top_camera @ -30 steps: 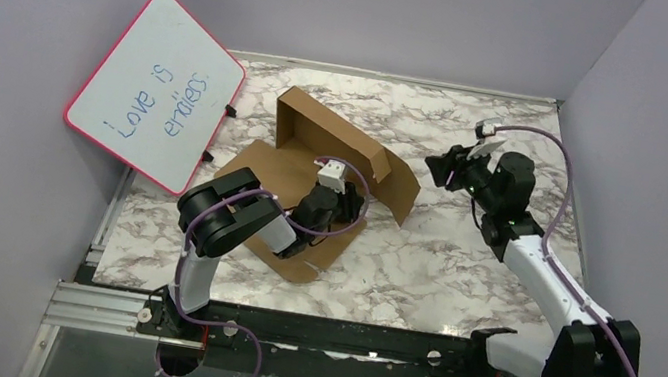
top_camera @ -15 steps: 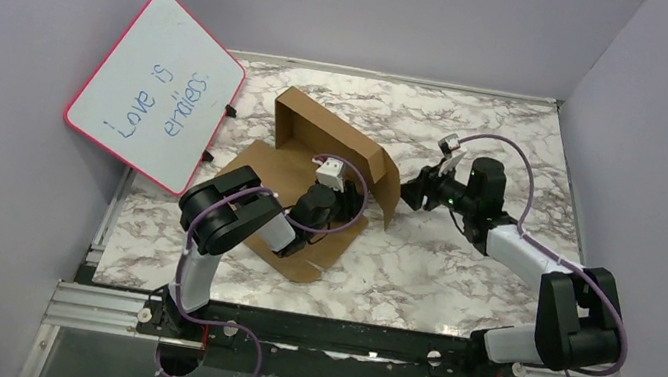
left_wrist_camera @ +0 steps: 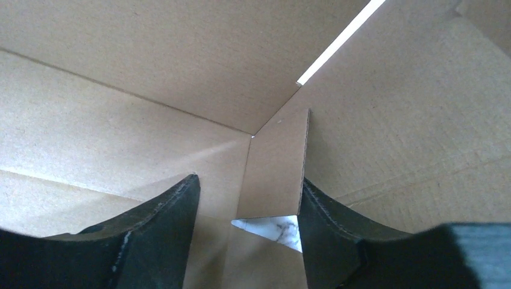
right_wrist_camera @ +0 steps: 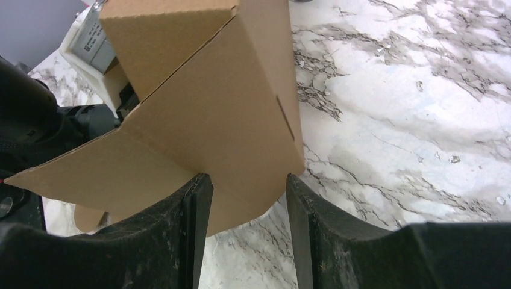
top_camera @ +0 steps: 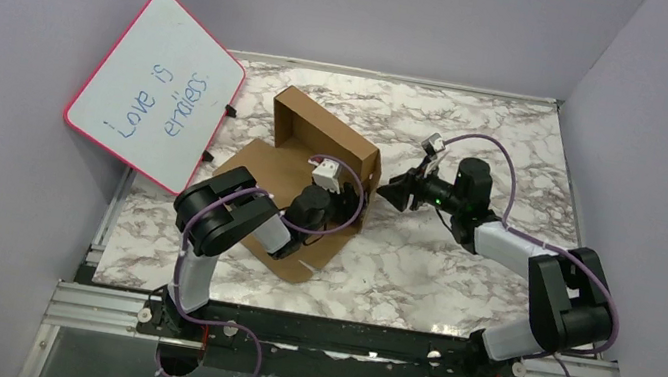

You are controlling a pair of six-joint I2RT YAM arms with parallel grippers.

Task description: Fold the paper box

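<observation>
The paper box [top_camera: 303, 133] is brown cardboard, partly folded, lying left of the table's middle with its back wall and right side flap raised. My left gripper [top_camera: 337, 192] reaches inside the paper box [left_wrist_camera: 150, 72]. In the left wrist view the left gripper [left_wrist_camera: 248, 180] is open and points into an inner corner, with a narrow cardboard tab [left_wrist_camera: 277, 168] standing between its fingers. My right gripper [top_camera: 390, 193] is at the outside of the box's right flap [right_wrist_camera: 229, 114]. The right gripper [right_wrist_camera: 247, 177] is open, with the flap's lower edge over its fingertips.
A pink-framed whiteboard [top_camera: 158, 90] with blue writing leans against the left wall. Purple walls close in the marble table [top_camera: 459, 269] on three sides. A black rail [top_camera: 337, 336] runs along the near edge by the arm bases.
My right arm has swung left and down to the box. The box's right flap has turned from splayed outward to upright. Both grippers have opened wider.
</observation>
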